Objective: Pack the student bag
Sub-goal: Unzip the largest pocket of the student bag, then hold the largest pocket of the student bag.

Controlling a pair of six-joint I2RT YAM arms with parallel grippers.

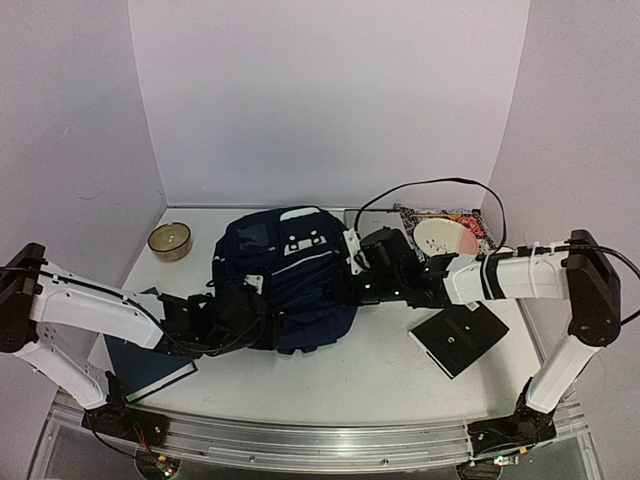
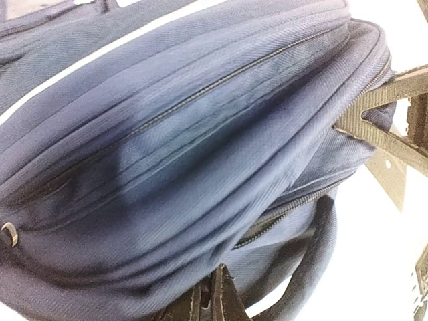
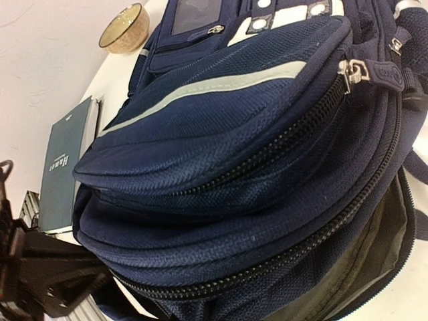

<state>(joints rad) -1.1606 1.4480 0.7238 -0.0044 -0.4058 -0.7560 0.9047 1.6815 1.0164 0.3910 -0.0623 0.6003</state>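
Leftmost, one bowl (image 1: 170, 240) is sitting at the far left corner of the table (image 1: 370, 375). One dark book (image 1: 140, 362) is lying near the front edge, partly covered by the left arm. Both are being picked up again by the right wrist view, which the left wrist view is not doing.

One bag (image 1: 300, 300) is lying mid-table, between the two grippers. The left gripper (image 1: 250, 305) is being pressed against its near left edge. In the left wrist view the fingers (image 2: 200, 301) are being shown drawn tight together under the bulging fabric. Whether cloth is being pinched cannot be told. That view is being filled by blue fabric and closed zips.

The right gripper (image 1: 350, 275) is lying against the bag's right side. Its fingers are not being shown by its own camera. It is closed to a narrow gap, and whether it is holding the bag cannot be told. Only the right wrist view is showing the main zip parted and grey lining (image 3: 374, 267) exposed.

Further right, and only from above, one plate (image 1: 440, 237) is resting on a patterned mat (image 1: 475, 225). One black square slab (image 1: 458, 338) is lying nearer the front, and one cable (image 1: 440, 183) is looping behind.
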